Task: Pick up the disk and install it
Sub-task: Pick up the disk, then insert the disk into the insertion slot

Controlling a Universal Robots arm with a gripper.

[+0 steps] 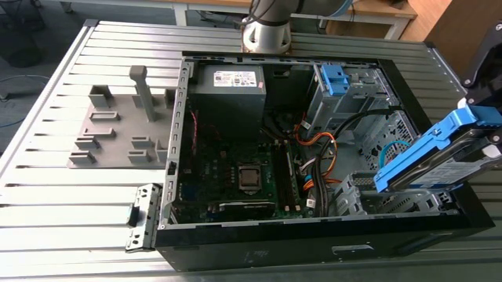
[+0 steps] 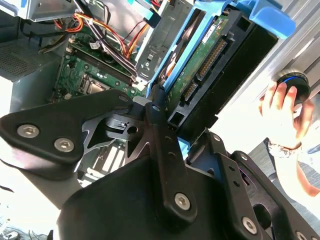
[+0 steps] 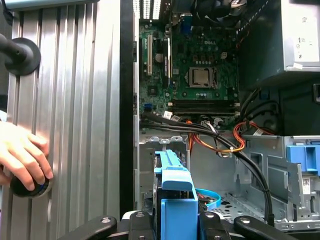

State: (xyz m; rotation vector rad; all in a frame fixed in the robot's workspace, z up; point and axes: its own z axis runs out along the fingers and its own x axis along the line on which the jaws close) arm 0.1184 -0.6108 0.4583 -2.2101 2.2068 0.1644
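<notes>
At three o'clock in the exterior view, the disk (image 1: 443, 167) in my black fingers (image 2: 159, 125) has a blue carrier frame, a silver body and a white-and-blue label. In the second wrist view its underside board is green. The computer case (image 1: 314, 241) is black. Inside it, the green motherboard (image 1: 235, 170) lies at six o'clock from the grey, white-labelled power supply (image 1: 227, 100), with orange and black cables (image 1: 323, 147) at the motherboard's three o'clock. The ribbed bench (image 1: 55, 194) is silver.
</notes>
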